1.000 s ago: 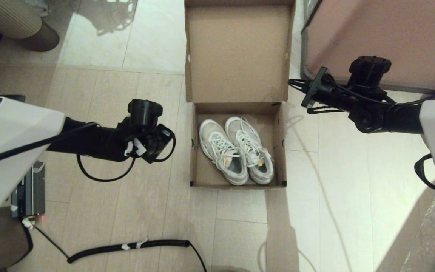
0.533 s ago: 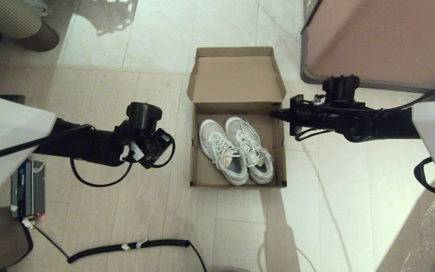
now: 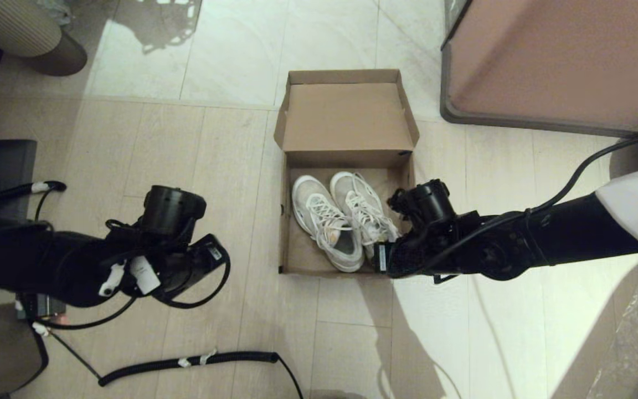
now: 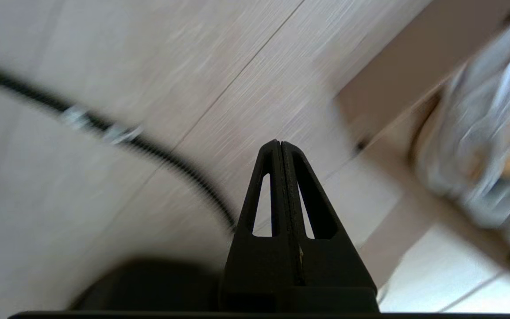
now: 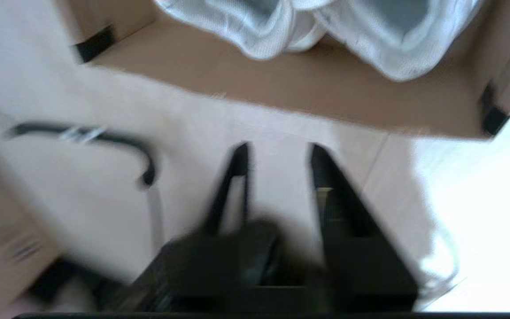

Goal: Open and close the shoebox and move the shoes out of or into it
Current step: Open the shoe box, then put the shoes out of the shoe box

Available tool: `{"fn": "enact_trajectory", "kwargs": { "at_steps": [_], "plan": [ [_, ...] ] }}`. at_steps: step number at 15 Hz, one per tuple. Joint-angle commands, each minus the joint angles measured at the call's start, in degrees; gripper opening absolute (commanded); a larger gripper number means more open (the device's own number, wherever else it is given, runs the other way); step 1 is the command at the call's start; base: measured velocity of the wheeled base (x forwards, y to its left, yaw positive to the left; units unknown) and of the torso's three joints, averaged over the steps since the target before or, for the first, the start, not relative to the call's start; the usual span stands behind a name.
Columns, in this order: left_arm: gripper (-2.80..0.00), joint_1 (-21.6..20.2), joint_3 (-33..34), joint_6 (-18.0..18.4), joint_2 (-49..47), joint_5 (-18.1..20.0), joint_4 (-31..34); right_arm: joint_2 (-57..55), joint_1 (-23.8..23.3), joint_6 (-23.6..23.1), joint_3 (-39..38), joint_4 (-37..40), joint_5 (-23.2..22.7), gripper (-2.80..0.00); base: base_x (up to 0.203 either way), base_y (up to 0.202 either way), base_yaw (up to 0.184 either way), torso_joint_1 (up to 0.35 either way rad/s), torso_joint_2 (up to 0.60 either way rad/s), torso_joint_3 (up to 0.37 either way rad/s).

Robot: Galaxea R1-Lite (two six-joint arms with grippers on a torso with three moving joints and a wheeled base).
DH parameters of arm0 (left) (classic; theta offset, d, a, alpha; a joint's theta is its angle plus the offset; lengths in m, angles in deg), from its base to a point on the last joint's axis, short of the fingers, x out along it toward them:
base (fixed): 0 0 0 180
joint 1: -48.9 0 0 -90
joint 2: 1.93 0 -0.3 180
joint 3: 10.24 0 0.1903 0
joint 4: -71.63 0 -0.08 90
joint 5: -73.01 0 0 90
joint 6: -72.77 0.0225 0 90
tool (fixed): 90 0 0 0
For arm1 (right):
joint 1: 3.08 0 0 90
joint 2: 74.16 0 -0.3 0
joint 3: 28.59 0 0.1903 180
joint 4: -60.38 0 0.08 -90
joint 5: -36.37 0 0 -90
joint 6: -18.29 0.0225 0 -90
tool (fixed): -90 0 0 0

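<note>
Floor [image 3: 147, 138]: pale wood-look planks near the robot, glossy tile farther off. Pinkish-brown cabinet [image 3: 562, 61] sits far right.

Shoebox [image 3: 288, 244] is on the floor, centre of the head view, lid [image 3: 346, 116] swung open and leaning away from the robot. Dark tape shows on the box's near corners in the right wrist view.

Shoes [image 3: 346, 227]: both inside the shoebox, side by side, toes toward the lid hinge, heels toward the near wall. White laces, greyish insoles.

Right tool [image 5: 277, 153] hangs over the floor just outside the box's near wall, close to the near right corner; fingers [image 5: 326, 177] parted by a modest gap, nothing between them, not touching box or shoes.

Left tool [image 4: 280, 146] is left of the box, well apart from it, high over the planks; fingers pressed together, holding nothing.

Black coiled cable [image 3: 186, 363] lies on the floor nearer the robot.
</note>
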Motion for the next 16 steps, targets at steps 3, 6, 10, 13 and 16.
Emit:
{"fn": "enact_trajectory", "kwargs": {
  "at_steps": [3,6,10,13,16],
  "plan": [
    [-2.8,-0.08,4.69,0.55,5.66,-2.07,-0.28,-7.51,2.3,-1.74,-3.87,-12.61,8.85,0.0,0.0,0.0,0.0,0.0,0.0,0.0],
    [-2.8,-0.15,5.76,4.44,5.38,-2.62,-6.24,-12.23,2.19,-4.7,-2.26,-20.02,10.11,0.0,0.0,0.0,0.0,0.0,0.0,0.0],
    [-2.8,-0.32,6.86,4.98,5.6,-2.62,-6.77,-15.03,1.4,-6.21,3.59,-23.35,12.48,0.0,0.0,0.0,0.0,0.0,0.0,0.0],
    [-2.8,-0.79,7.95,4.72,5.88,-2.71,-6.84,-17.72,0.17,-8.94,7.72,-23.37,12.65,0.0,0.0,0.0,0.0,0.0,0.0,0.0],
    [-2.8,-1.81,8.28,4.7,6.49,-2.71,-6.84,-21.67,-1.78,-11.17,10.68,-23.45,12.56,0.0,0.0,0.0,0.0,0.0,0.0,0.0]
  ]
}}
